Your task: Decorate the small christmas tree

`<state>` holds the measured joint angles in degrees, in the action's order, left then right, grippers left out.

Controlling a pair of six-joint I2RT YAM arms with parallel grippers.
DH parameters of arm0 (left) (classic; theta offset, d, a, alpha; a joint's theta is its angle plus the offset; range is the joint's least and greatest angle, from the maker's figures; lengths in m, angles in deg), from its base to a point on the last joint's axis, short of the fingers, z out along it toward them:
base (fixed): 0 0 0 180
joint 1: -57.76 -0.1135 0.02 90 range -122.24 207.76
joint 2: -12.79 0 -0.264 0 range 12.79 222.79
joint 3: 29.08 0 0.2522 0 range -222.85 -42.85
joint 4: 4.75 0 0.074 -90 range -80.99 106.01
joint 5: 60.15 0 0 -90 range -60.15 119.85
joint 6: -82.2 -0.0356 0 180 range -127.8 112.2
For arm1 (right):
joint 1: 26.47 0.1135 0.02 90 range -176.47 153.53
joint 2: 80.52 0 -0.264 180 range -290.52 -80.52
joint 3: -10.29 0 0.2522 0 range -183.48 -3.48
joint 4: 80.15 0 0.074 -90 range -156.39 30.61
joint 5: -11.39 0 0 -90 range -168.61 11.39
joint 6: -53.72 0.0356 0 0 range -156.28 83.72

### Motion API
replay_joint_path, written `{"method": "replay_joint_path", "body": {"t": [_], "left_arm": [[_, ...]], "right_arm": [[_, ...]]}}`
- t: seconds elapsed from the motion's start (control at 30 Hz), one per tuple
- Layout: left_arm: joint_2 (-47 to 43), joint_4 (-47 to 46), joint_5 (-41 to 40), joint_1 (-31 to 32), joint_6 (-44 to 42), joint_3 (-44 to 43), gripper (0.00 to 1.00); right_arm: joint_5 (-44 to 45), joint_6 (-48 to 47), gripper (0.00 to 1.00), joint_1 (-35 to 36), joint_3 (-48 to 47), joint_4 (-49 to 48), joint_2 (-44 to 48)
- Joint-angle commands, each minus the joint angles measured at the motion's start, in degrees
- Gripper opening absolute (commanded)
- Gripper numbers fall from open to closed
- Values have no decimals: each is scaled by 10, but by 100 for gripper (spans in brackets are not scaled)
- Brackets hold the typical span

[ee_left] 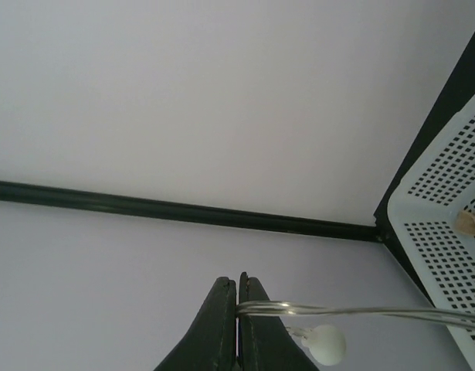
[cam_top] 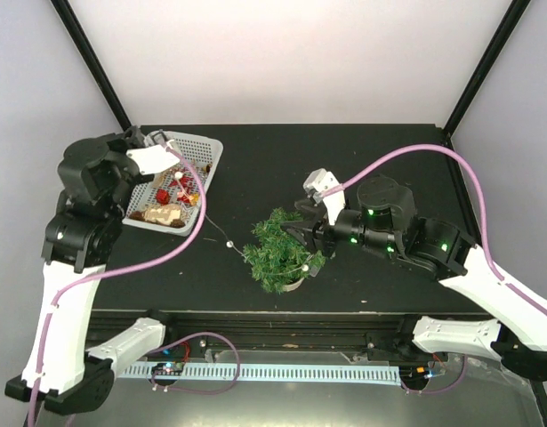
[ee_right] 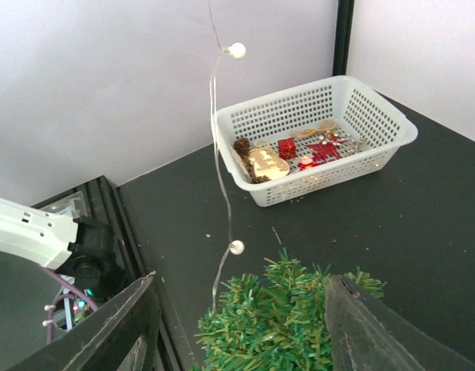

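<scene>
Tree (cam_top: 282, 253) sits centre of the tabletop near the front edge, string (ee_right: 219, 154) draped to it.
Left jaws are fully closed, pinching the thin beaded string, raised over the basket (cam_top: 208, 148) at the back-left corner. The string hangs from there down to the tree's left side. Right jaws are roughly half open, gripping nothing, hovering at the tree's back-right with the treetop between the fingers.

Black table (cam_top: 273, 169) with small christmas tree (cam_top: 277, 247), white basket (cam_top: 208, 148)
</scene>
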<state>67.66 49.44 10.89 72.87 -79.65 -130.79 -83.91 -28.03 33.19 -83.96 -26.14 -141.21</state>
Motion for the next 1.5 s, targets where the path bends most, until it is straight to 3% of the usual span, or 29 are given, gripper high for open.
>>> {"method": "replay_joint_path", "body": {"t": [0.0, 0.3, 0.57, 0.83, 1.2, 1.47], "left_arm": [[44, -46, 67, -20, -9, -29, 2], [134, -69, 114, -14, 21, -91, 2], [227, -110, 87, 20, 21, -130, 2], [329, -113, 42, 82, 25, -205, 2], [451, -42, 14, 172, 43, -359, 2], [493, -43, -13, 233, 23, -375, 2]], "right_arm": [[-10, 6, 60, -21, 10, -20, 12], [-35, 17, 60, -66, 47, -45, 36], [-41, 31, 60, -94, 66, -70, 44], [-21, 56, 59, -116, 104, -107, 65], [61, 100, 59, -164, 165, -161, 139], [83, 119, 59, -172, 188, -173, 171]]}}
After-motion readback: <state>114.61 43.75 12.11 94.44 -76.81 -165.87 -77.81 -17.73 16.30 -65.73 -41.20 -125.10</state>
